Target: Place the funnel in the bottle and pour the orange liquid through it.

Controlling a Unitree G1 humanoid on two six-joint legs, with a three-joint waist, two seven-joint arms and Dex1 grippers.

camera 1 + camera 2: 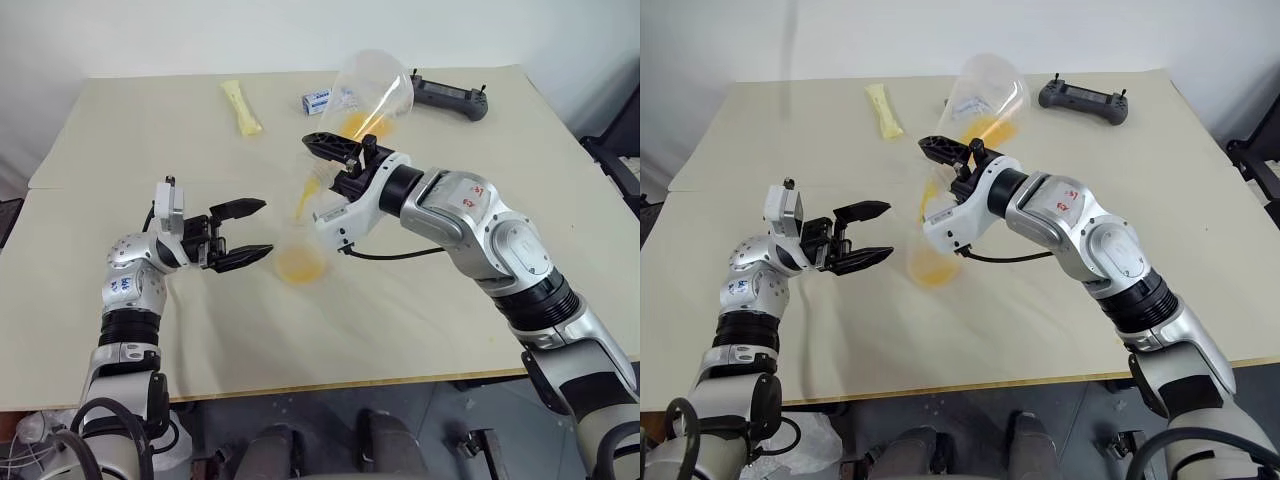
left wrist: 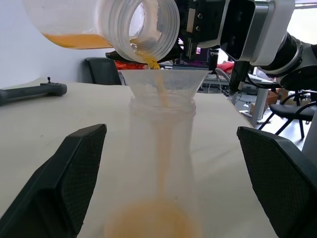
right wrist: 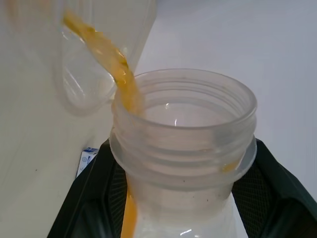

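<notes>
The right pincer [image 1: 330,150] is clenched on the threaded neck of a clear jug [image 1: 372,92], tipped mouth-down. The orange liquid [image 2: 157,89] runs in a thin stream from its mouth into the funnel [image 2: 163,83], which sits in the neck of the bottle [image 2: 161,163] at the middle of the table [image 1: 120,130]; a pool gathers in the base. The left pincer [image 1: 240,232] stands released, wide open, its fingertips just short of the bottle, not touching.

No legible text; small blue-and-white box [image 1: 317,100] at table's far side bears print too small to read.
</notes>
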